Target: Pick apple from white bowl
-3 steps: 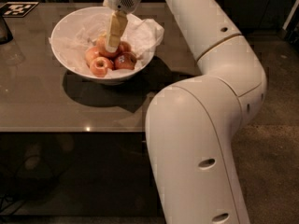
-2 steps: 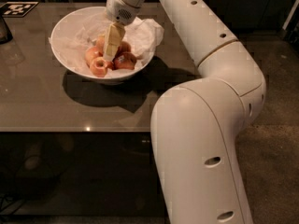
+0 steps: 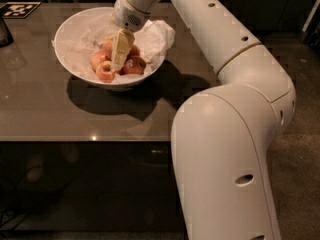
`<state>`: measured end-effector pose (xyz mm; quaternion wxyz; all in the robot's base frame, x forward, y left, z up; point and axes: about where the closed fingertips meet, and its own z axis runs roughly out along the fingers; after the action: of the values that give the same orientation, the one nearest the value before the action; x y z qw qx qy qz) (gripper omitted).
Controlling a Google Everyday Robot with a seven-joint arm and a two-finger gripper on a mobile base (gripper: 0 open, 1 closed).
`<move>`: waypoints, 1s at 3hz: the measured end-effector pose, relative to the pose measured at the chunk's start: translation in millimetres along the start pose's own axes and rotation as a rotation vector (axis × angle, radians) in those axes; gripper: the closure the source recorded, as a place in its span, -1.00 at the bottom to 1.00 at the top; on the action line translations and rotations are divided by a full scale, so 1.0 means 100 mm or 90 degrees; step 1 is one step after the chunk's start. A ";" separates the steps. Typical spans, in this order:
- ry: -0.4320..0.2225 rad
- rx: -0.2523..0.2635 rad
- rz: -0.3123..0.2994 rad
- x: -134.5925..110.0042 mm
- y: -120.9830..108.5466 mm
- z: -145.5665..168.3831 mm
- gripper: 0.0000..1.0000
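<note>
The white bowl (image 3: pixel 70 59), lined with crumpled white paper, stands on the dark table at the upper left. Several apples lie in it. The apple (image 3: pixel 106 72), red-orange with a pale stem dimple facing up, lies at the front left of the heap. A smaller reddish apple (image 3: pixel 135 66) with a small pale sticker lies to its right. My gripper (image 3: pixel 120 54) hangs from the white arm and reaches down into the bowl among the apples, its tip just above and right of the apple. It hides part of the heap.
The glossy dark table (image 3: pixel 60 119) has its front edge below the bowl. A dark object (image 3: pixel 4 31) stands at the far left edge, and a black-and-white marker tag (image 3: pixel 17 9) lies at the back left. My large white arm (image 3: pixel 225 134) fills the right side.
My gripper has moved down and slightly left, deeper into the bowl among the apples. The apples and the bowl have not shifted.
</note>
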<state>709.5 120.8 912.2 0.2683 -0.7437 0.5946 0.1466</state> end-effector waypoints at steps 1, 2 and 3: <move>0.000 0.000 0.000 0.00 0.00 0.00 -0.61; 0.000 0.000 0.000 0.00 0.00 0.00 -0.15; 0.000 0.000 0.000 0.00 0.00 0.00 0.32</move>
<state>709.5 120.9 912.2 0.2683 -0.7437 0.5945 0.1466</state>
